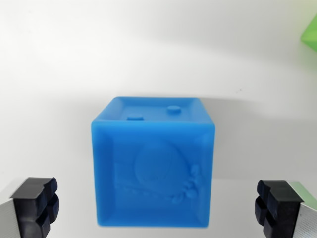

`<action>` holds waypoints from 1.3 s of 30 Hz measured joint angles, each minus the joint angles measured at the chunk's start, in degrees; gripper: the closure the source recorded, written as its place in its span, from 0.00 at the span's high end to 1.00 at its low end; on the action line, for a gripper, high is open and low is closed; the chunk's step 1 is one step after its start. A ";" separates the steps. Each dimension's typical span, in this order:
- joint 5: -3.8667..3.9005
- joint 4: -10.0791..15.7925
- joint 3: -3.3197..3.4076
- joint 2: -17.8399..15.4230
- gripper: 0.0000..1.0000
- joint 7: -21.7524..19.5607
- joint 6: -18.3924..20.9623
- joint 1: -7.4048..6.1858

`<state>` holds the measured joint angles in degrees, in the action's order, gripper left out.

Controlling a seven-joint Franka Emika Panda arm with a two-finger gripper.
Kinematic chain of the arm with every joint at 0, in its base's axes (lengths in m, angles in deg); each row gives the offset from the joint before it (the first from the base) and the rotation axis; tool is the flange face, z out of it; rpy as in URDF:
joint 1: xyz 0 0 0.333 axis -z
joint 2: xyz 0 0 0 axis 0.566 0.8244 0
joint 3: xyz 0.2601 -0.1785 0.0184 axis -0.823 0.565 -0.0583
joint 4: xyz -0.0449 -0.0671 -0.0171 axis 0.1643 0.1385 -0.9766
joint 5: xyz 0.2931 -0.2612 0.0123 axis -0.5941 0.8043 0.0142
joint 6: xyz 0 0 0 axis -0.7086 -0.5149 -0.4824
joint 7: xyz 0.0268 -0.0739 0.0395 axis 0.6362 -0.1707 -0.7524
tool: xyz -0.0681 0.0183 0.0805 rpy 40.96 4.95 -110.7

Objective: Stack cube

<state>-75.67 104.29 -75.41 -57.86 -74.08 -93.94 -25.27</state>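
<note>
The blue cube (153, 168) sits on the white counter (59, 74) directly ahead of the hand (157, 206), framed between its two black fingertips (35, 203), one low at the wrist view's left and the other low at the wrist view's right. The hand is spread wide and holds nothing: pale counter shows on each side between the cube's side faces and the finger pads, so neither pad touches it. The cube lies nearly centred in that gap, perhaps a shade toward the wrist view's left, and its near face, moulded with a raised figure, is turned squarely to the camera, its left and right faces running roughly parallel to the pads. As a cube it has no long axis to favour, so the alignment that counts is face-to-pad, and that looks good already. In my judgement the coming move is a plain straight advance along the hand's own line until the pads flank the side faces, then a squeeze; little sideways correction seems needed. A green object (310, 30), likely the other cube for the stack, shows only as a sliver far off beyond the blue one, at the wrist view's upper right, well apart from the hand.
</note>
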 joint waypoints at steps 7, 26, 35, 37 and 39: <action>-0.18 -0.80 -0.26 3.21 1.00 0.10 -2.34 0.18; -0.20 -1.77 -0.66 6.27 0.00 0.13 -4.57 0.57; -0.20 -1.77 -0.67 6.27 0.00 0.13 -4.57 0.57; -0.20 -1.77 -0.67 6.28 0.00 0.13 -4.57 0.57; -0.20 -1.77 -0.67 6.28 0.00 0.13 -4.57 0.57</action>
<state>-75.87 102.52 -76.08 -51.59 -73.94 -98.51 -24.70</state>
